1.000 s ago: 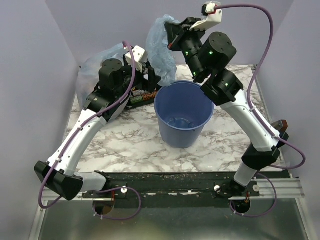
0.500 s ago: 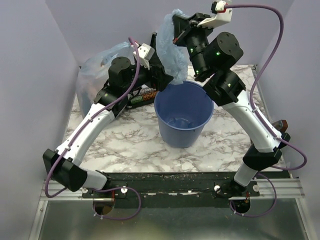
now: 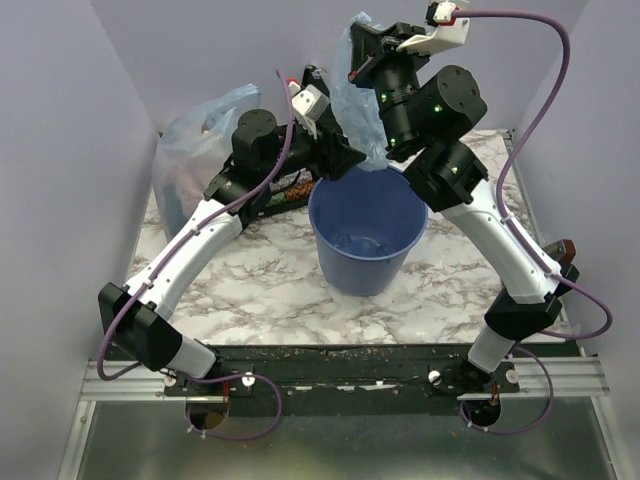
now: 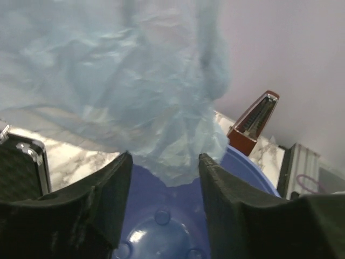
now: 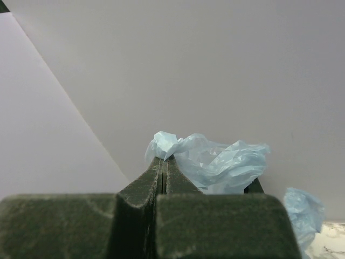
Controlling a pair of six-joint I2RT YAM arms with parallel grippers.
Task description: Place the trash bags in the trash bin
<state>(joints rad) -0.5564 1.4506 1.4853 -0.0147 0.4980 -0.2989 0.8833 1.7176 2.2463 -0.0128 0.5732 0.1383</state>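
The right gripper (image 5: 163, 159), pinched fully shut on the top fold of the trash bag (image 3: 360, 110), holds it high over the 12 o'clock rim of the trash bin (image 3: 366, 272), with the limp tail hanging at the mouth. The left gripper (image 4: 164, 162) is closing, still partly open and empty, jaws flanking that tail. The film should probably come down toward the bin's centre before release, with the left jaws steering the tail inside, or it may drape over the rim.
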